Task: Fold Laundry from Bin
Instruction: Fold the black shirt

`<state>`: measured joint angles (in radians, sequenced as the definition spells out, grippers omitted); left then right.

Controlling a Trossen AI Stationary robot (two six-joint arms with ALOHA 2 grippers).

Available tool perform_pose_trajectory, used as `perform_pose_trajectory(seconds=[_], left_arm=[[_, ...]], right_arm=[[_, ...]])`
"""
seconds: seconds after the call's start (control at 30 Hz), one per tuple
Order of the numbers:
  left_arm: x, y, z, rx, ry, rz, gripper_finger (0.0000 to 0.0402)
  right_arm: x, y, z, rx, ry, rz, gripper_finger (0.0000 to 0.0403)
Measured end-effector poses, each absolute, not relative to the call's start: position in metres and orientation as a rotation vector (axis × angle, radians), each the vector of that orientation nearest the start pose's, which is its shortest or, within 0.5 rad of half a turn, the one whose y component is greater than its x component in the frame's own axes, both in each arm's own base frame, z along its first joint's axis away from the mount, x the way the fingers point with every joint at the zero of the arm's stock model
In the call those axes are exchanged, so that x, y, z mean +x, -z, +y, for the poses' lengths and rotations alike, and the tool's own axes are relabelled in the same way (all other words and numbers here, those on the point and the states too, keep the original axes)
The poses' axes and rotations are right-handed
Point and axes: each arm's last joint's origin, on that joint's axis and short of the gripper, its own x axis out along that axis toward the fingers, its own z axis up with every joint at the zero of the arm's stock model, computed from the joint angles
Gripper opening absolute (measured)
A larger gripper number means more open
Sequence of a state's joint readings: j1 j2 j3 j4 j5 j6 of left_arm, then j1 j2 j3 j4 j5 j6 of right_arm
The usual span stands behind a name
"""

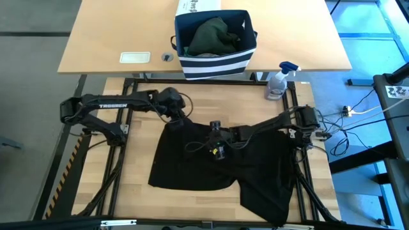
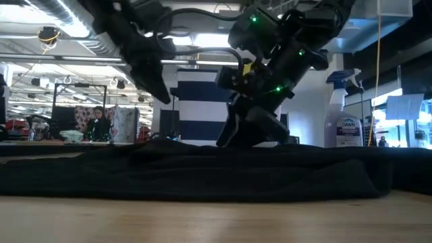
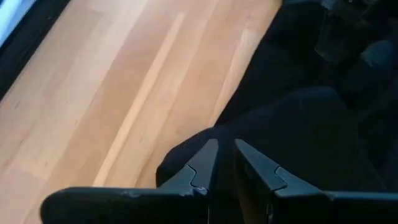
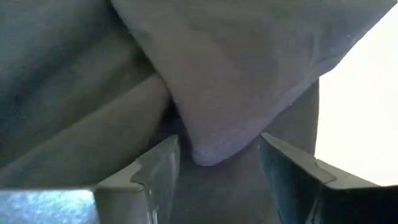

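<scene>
My left gripper (image 3: 225,163) hangs empty above the flat black cloth garment (image 1: 192,167) while my right gripper (image 4: 217,165) stands spread around a fold (image 4: 214,146), which could slip free and rumple.

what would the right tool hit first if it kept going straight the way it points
Most likely the black garment: in the right wrist view a folded edge of it sits right between the open fingers of the right tool, nothing before it. How near it is remains unclear.

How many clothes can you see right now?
2 for sure: a black garment spread on the wooden table under both arms, and a dark green one in the striped bin. More may hide underneath it.
</scene>
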<state>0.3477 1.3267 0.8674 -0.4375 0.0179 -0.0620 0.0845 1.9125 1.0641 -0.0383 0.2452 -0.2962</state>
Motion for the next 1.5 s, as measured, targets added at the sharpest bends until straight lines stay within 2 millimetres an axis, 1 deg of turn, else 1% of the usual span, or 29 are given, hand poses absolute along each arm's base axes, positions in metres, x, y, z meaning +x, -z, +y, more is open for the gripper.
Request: perform_pose_trajectory(seconds=[0.1, 0.17, 0.23, 0.33, 0.43, 0.57, 0.67, 0.77, 0.8, 0.83, 0.9, 1.0, 1.13, 1.2, 1.33, 1.5], left_arm=[[0.232, -0.229, 0.085, -0.258, -0.370, 0.790, 0.0045], [0.224, -0.236, 0.082, -0.282, -0.390, 0.711, 0.0045], [0.215, -0.243, 0.078, -0.286, -0.409, 0.670, 0.0045], [0.208, -0.251, 0.071, -0.263, -0.424, 0.627, 0.0045], [0.205, -0.257, 0.066, -0.242, -0.430, 0.593, 0.0045], [0.205, -0.258, 0.062, -0.231, -0.431, 0.591, 0.0045], [0.206, -0.257, 0.062, -0.228, -0.432, 0.597, 0.0045], [0.208, -0.254, 0.062, -0.234, -0.418, 0.614, 0.0045], [0.208, -0.254, 0.061, -0.240, -0.401, 0.615, 0.0045], [0.209, -0.253, 0.061, -0.248, -0.379, 0.620, 0.0045], [0.211, -0.251, 0.060, -0.265, -0.329, 0.636, 0.0045], [0.216, -0.245, 0.059, -0.291, -0.262, 0.667, 0.0045], [0.223, -0.234, 0.060, -0.275, -0.218, 0.724, 0.0045], [0.226, -0.228, 0.062, -0.264, -0.188, 0.753, 0.0049], [0.231, -0.220, 0.066, -0.251, -0.107, 0.779, 0.0075], [0.231, -0.218, 0.073, -0.205, -0.055, 0.777, 0.0121]], right_arm=[[0.375, -0.134, 0.024, -0.429, 0.037, 0.895, 0.0218], [0.375, -0.134, 0.024, -0.438, 0.057, 0.895, 0.0218], [0.376, -0.135, 0.023, -0.451, 0.087, 0.888, 0.0218], [0.377, -0.136, 0.022, -0.474, 0.130, 0.881, 0.0217], [0.378, -0.137, 0.021, -0.485, 0.130, 0.871, 0.0201], [0.378, -0.137, 0.022, -0.481, 0.115, 0.862, 0.0151], [0.378, -0.137, 0.022, -0.486, 0.112, 0.862, 0.0098], [0.378, -0.138, 0.022, -0.513, 0.115, 0.863, 0.0037], [0.379, -0.138, 0.021, -0.518, 0.127, 0.856, 0.0020], [0.380, -0.139, 0.021, -0.522, 0.141, 0.844, 0.0011], [0.382, -0.142, 0.021, -0.533, 0.168, 0.820, 0.0014], [0.390, -0.153, 0.021, -0.565, 0.186, 0.789, 0.0021], [0.401, -0.170, 0.021, -0.603, 0.211, 0.745, 0.0006], [0.407, -0.181, 0.022, -0.608, 0.214, 0.712, 0.0007], [0.415, -0.195, 0.029, -0.636, 0.195, 0.667, 0.0007], [0.419, -0.208, 0.045, -0.709, 0.151, 0.625, 0.0006]])
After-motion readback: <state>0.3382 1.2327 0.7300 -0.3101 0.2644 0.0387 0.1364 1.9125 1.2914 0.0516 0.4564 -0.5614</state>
